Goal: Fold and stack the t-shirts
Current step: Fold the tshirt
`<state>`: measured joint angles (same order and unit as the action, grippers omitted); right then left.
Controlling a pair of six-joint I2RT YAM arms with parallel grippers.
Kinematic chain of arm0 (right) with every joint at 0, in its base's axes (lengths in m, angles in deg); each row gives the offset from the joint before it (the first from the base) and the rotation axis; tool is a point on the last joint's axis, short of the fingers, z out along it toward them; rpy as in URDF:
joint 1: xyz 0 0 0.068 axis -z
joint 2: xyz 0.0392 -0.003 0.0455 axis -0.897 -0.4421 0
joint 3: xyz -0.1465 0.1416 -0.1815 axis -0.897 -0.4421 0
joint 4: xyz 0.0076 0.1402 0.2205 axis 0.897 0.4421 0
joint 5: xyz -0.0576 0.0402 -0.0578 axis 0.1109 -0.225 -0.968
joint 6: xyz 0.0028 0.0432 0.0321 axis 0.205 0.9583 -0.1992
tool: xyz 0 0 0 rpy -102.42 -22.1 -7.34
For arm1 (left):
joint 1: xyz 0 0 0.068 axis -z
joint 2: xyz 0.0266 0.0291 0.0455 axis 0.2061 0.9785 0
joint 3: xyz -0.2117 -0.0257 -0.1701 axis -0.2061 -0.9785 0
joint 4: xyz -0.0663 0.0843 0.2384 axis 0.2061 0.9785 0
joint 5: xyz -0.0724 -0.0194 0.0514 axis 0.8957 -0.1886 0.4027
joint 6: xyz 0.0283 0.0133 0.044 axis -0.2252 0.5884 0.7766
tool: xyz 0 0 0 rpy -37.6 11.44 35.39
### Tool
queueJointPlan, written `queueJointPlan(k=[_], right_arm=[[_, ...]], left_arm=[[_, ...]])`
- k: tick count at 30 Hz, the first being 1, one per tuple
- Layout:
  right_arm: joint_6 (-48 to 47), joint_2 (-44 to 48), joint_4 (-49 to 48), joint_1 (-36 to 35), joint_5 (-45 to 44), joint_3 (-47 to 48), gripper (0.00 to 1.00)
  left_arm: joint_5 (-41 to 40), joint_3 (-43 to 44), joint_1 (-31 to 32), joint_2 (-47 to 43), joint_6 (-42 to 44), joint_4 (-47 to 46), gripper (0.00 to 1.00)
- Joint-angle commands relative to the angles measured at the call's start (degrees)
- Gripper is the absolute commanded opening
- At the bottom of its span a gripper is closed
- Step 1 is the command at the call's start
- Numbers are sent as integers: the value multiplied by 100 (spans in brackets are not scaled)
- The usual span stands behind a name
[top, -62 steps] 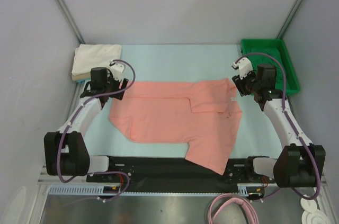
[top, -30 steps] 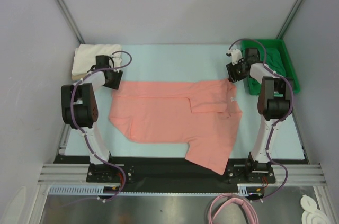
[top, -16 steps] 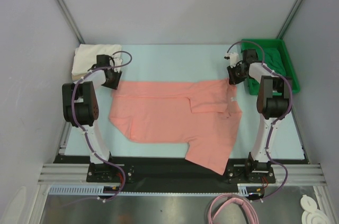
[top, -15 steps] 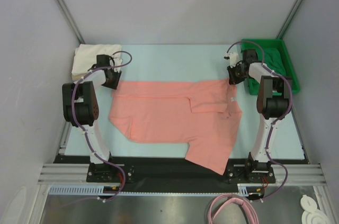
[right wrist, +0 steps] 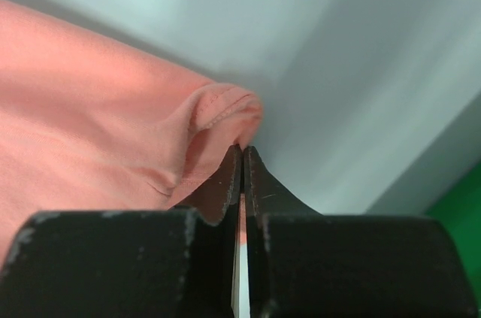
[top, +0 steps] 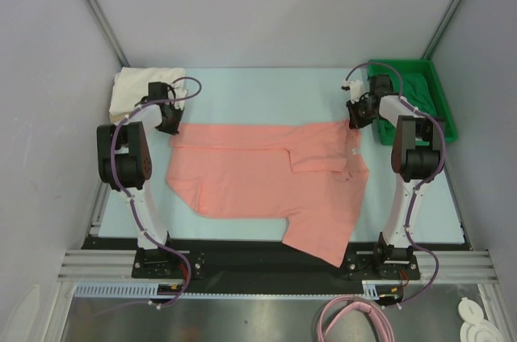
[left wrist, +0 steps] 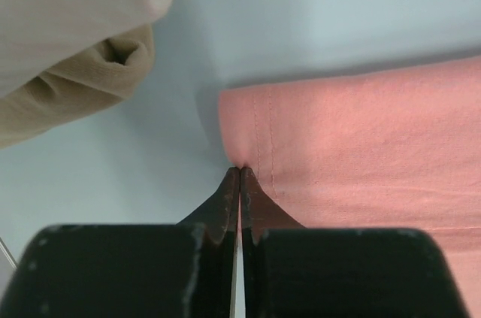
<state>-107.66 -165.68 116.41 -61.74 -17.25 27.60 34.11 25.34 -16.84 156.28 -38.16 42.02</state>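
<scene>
**Two pinches on the pink t-shirt point(top: 258, 172)**

The left gripper point(left wrist: 239, 171) and right gripper point(right wrist: 242, 151) squeeze tight on its top corners. It lies flat mid-frame on the pale blue table point(top: 266, 95), between grey walls point(top: 266, 10). A second ago both grippers stood wider.

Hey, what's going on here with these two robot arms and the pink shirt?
Two robot arms are working on a pink t-shirt spread out on the table. The left tool is pinched shut on the shirt's far left corner, and the right tool on its far right corner. Both are low at the table, and the shirt is not lifted yet. Pale folded shirts lie at the far left. A green tray at the far right holds a dark green shirt.
</scene>
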Motion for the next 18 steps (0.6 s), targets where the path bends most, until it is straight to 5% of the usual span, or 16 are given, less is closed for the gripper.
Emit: queueJointPlan(k=[1,18], right_arm=[[9,-167,-105,-18,-135,257,0],[140,-826,132,-9,-153,1338,0]], left_arm=[[48,230,-32,153,-32,27,1],[163,1504,55,838,-76,545,0]])
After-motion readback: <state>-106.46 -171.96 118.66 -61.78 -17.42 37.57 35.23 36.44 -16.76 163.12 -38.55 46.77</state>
